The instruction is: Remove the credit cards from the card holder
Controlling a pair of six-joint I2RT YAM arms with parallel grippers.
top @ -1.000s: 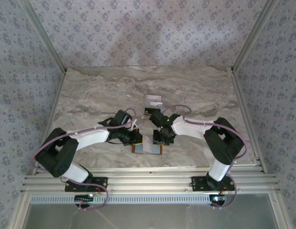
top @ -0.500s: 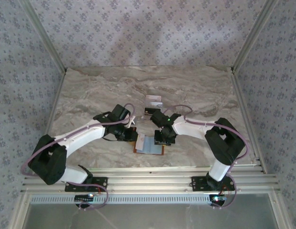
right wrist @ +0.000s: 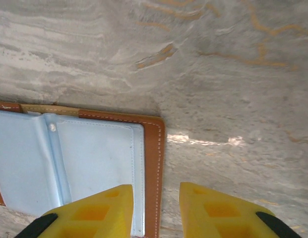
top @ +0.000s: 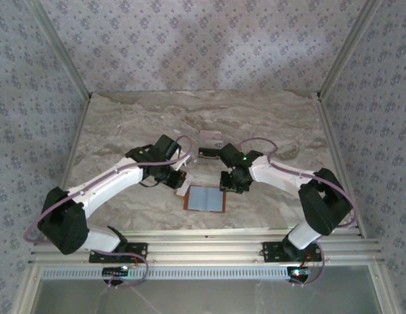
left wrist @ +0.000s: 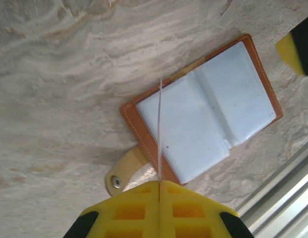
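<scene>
The card holder [top: 204, 198] lies open and flat on the marble, grey-blue lining up, brown edging all round. My left gripper [top: 179, 181] hovers off its left end, shut on a thin pale credit card [left wrist: 159, 129] that shows edge-on above the card holder [left wrist: 213, 106]. The gripper itself [left wrist: 159, 182] has its yellow fingers pressed together on the card. My right gripper [top: 231, 186] is open over the holder's right edge [right wrist: 154, 163], fingers [right wrist: 156, 208] astride the brown border and holding nothing. Another pale credit card [top: 210, 139] lies on the table behind the holder.
The holder's tan snap tab [left wrist: 122, 171] sticks out at its left end. The right gripper's yellow fingertip [left wrist: 294, 43] shows in the left wrist view. The table's metal front rail [top: 203, 247] runs just in front of the holder.
My left gripper has pulled back and left off the holder with the pale card. The right gripper has shifted from on top of the holder to its right edge.
</scene>
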